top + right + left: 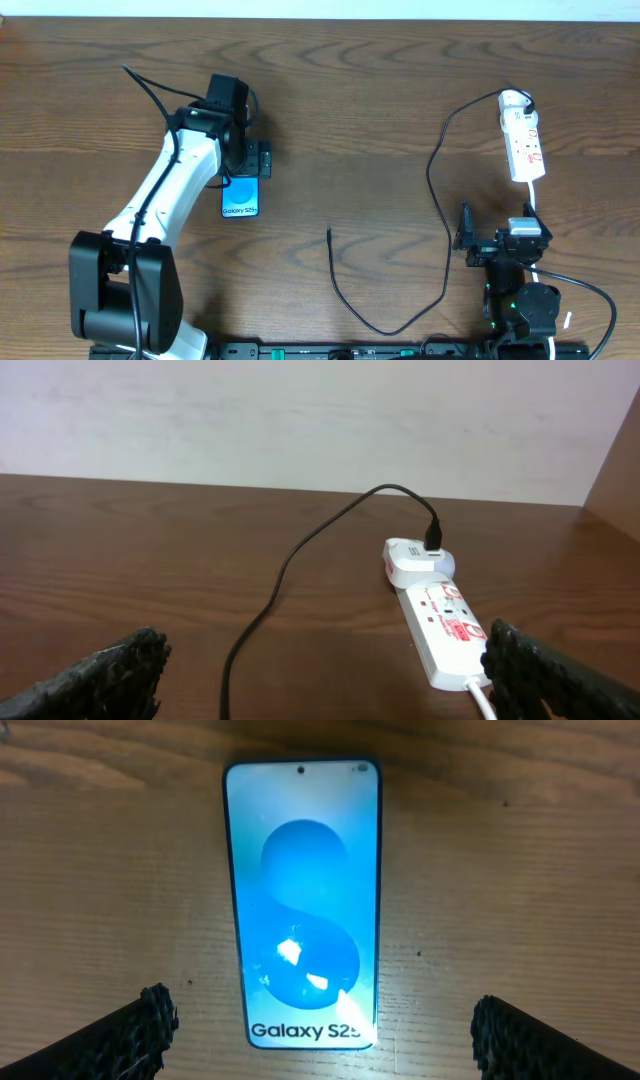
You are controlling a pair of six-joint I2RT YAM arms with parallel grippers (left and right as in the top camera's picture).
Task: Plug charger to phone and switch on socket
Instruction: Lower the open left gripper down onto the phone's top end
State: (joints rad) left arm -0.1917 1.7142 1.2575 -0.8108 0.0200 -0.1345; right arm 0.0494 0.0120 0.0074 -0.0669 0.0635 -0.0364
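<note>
The phone (241, 197) lies flat on the wooden table, blue screen up, with "Galaxy S25+" text; the left wrist view shows it whole (303, 905). My left gripper (245, 160) hovers over its far end, open, one finger either side (320, 1035), not touching it. The charger cable (440, 215) runs from the adapter on the socket down and round to its free plug tip (329, 232) mid-table. The white socket strip (523, 145) lies at the right; it also shows in the right wrist view (440, 622). My right gripper (497, 243) is open and empty, just short of the socket (320, 680).
The socket's white cord (532, 198) runs toward my right arm. A white adapter (412, 560) sits at the strip's far end. A wall (300, 420) borders the table's far edge.
</note>
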